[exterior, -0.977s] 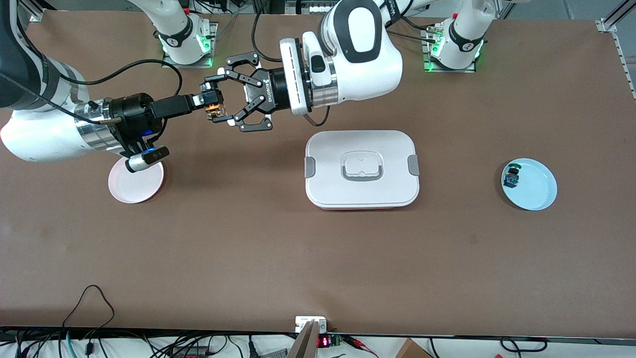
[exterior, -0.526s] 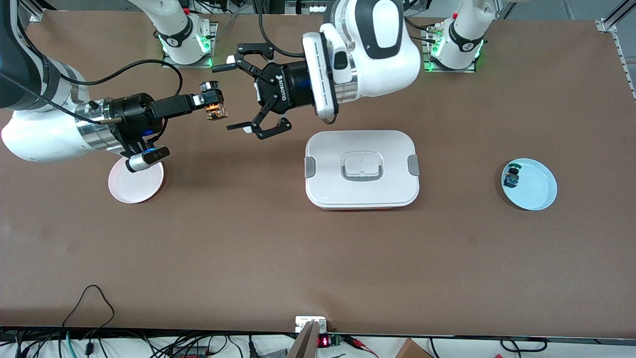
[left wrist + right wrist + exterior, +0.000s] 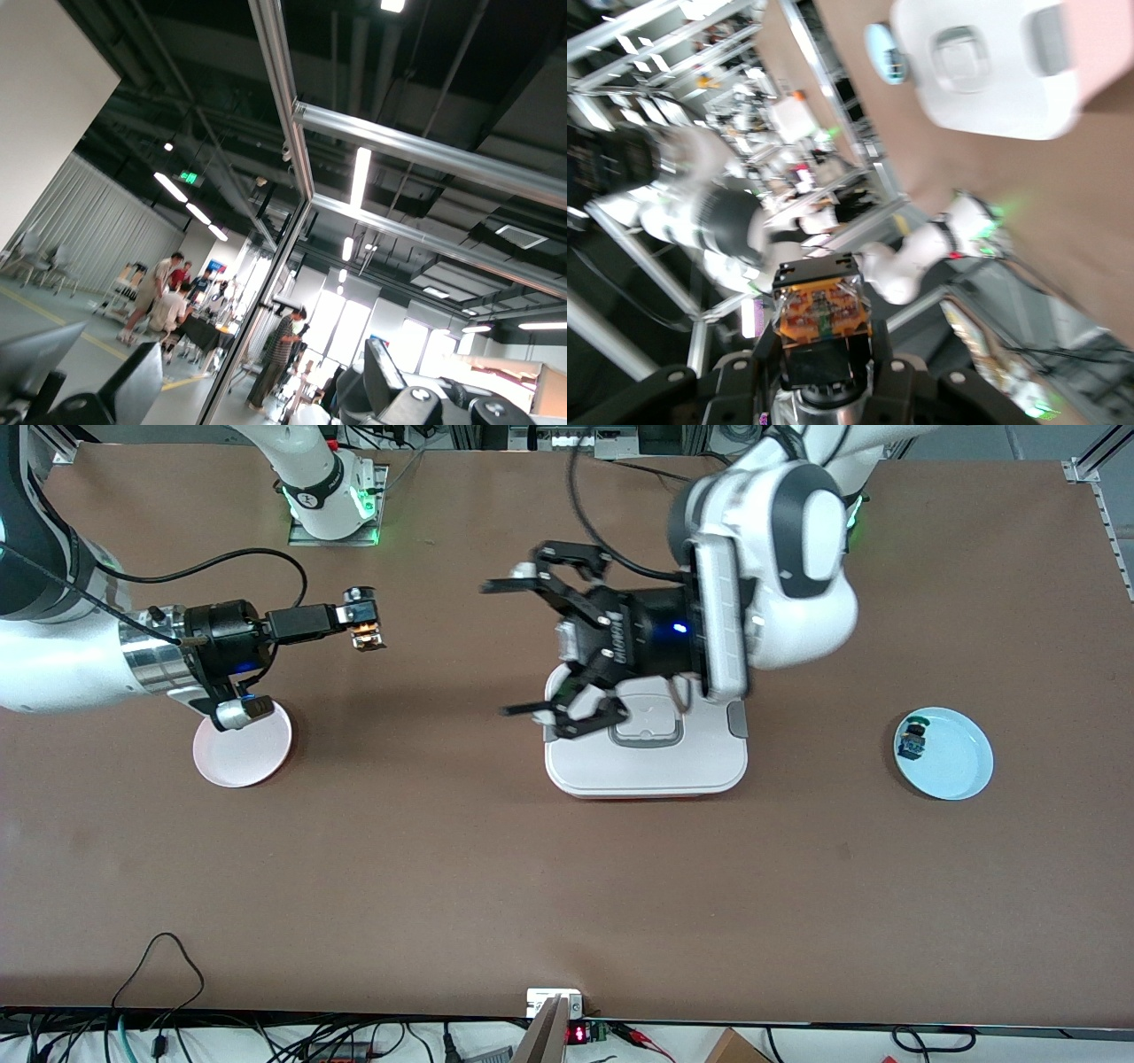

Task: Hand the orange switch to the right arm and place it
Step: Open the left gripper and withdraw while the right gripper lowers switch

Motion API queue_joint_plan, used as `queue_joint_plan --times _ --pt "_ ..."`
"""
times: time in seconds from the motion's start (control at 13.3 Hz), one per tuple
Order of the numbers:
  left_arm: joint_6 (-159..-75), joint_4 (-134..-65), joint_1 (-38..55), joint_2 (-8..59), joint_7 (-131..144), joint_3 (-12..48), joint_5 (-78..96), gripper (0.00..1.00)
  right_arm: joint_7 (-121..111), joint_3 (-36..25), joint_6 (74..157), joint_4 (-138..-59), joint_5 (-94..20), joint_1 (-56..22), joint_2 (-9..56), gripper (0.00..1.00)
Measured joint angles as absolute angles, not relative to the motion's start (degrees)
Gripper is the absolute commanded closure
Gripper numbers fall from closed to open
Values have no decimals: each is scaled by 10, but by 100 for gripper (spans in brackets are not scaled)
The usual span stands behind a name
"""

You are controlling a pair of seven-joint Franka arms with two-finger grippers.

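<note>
Front view: right claw (image 3: 365, 627) level, switch-laden.

Even overhead light, soft shadows; right wrist view motion-blurred.

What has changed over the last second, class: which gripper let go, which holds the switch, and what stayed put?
The left gripper let go of the orange switch, opened wide and drew back over the white box. The right gripper kept the switch and shifted slightly toward its own end of the table. The pink plate, box and blue plate stayed put.
</note>
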State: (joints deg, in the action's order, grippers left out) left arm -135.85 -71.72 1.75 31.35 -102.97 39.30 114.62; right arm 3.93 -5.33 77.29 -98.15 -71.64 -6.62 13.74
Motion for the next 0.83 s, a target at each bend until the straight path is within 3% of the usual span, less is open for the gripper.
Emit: queue_joint_plan --times 0.45,0.83 --pt "-1043 -811 -152 370 -1059 381 897 0 -56 -55 764 -982 -449 -47 138 100" --pt "-900 -808 -327 406 -1072 383 577 0 -181 -55 833 -1001 -217 -47 137 100"
